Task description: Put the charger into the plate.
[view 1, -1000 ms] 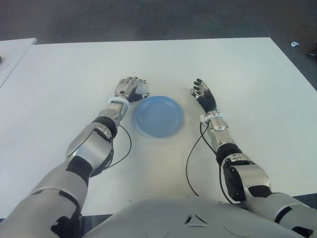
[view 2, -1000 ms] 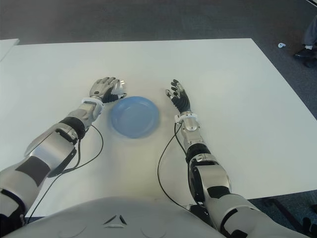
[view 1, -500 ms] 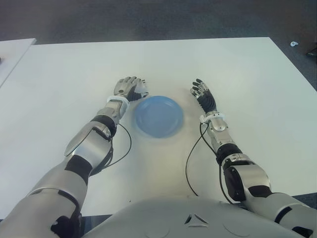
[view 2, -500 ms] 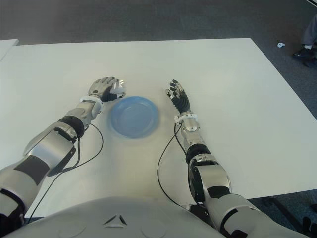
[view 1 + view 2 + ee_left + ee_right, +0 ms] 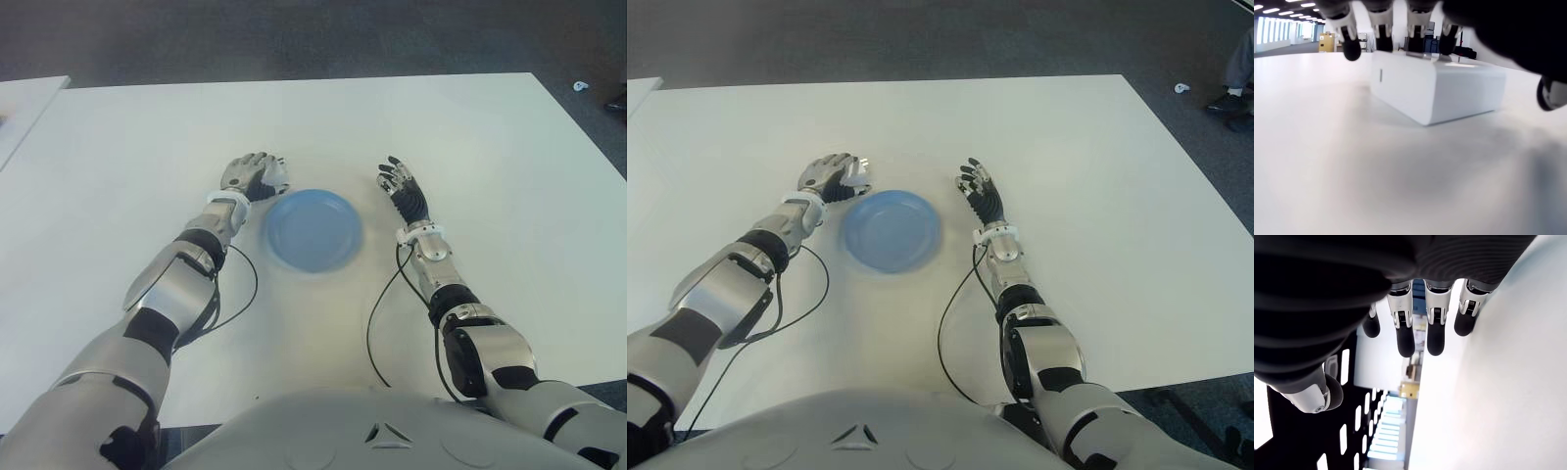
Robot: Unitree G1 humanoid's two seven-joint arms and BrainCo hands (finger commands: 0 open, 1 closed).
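the white charger lies on the table under the left robot hand, whose fingers arch over it loosely, not clamped, just left of the blue plate. the right robot hand shows right of the plate, fingers spread and empty.

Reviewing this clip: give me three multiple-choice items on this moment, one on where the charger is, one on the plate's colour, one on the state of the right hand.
1. Where is the charger?
A. in the plate
B. on the table under the left hand's fingers
C. in the right hand

2. What colour is the plate?
A. blue
B. red
C. green

3. What is the right hand's state?
A. clenched on the charger
B. gripping the plate's rim
C. open, holding nothing

Key: 1 B, the white charger sits on the table with the left hand arched over it, beside the plate, which holds nothing. 2 A, the plate shows blue in both eye views. 3 C, the right hand, on the plate's other side, has straight fingers around nothing.
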